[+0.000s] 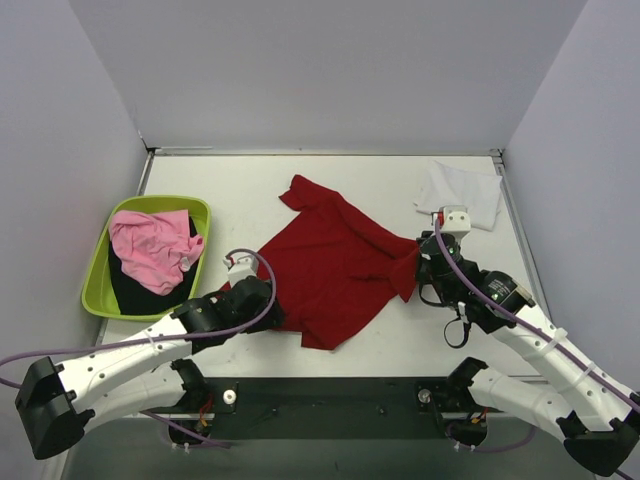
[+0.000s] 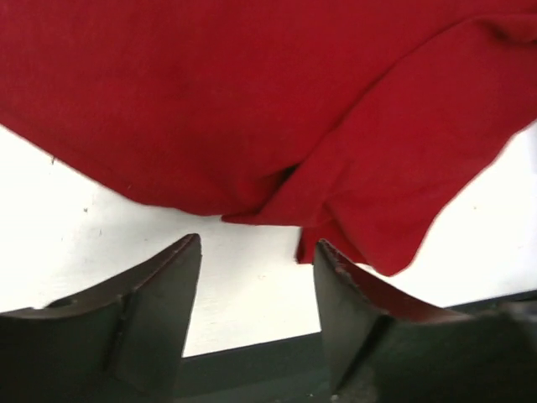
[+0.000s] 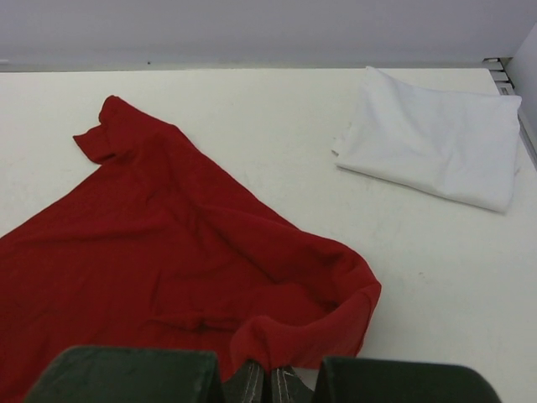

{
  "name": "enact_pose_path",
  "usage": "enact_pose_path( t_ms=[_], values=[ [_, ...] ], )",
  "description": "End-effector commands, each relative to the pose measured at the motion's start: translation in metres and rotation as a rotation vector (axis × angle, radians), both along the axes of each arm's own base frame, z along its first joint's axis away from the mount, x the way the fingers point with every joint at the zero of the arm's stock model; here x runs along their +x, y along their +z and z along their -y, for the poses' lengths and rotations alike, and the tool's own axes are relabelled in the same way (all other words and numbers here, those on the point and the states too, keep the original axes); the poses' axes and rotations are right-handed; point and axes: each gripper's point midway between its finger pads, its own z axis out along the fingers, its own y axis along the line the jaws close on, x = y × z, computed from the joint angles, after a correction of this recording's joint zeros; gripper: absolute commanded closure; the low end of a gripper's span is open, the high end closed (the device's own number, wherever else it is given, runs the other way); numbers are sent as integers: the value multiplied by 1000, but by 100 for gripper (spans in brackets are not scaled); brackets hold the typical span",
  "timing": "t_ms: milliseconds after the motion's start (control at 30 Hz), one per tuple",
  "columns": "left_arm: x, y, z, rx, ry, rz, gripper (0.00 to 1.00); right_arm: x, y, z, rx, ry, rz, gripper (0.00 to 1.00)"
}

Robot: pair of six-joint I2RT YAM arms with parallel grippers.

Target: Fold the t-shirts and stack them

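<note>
The deep red t-shirt (image 1: 335, 265) lies spread and rumpled mid-table, also filling the left wrist view (image 2: 210, 92). My right gripper (image 1: 420, 262) (image 3: 270, 375) is shut on a pinched fold of its right edge (image 3: 143, 252). My left gripper (image 1: 264, 300) (image 2: 258, 243) is open at the shirt's near left hem, bare table between the jaws, the hem just past the tips. A folded white t-shirt (image 1: 460, 195) (image 3: 432, 143) rests at the back right. The pink t-shirt (image 1: 150, 245) lies bunched over the black one (image 1: 135, 288) in the tub.
The lime-green tub (image 1: 95, 290) stands at the table's left side by the left wall. Walls close the back and both sides. The table's dark near edge (image 2: 252, 357) runs just under my left jaws.
</note>
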Motion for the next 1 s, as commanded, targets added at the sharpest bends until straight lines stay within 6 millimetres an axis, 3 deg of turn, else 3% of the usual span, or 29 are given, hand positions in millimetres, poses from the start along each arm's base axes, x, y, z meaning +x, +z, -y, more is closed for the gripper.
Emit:
enact_pose_path(
  t_ms=[0,267,967],
  values=[
    [3,-6,7,-77,76,13,39,1,1,-1,36,-12,18,100],
    [1,-32,15,-69,50,-9,60,-1,-3,1,33,-14,11,100],
    [9,-49,30,-23,8,-9,64,1,-1,2,14,-17,6,100]
  ],
)
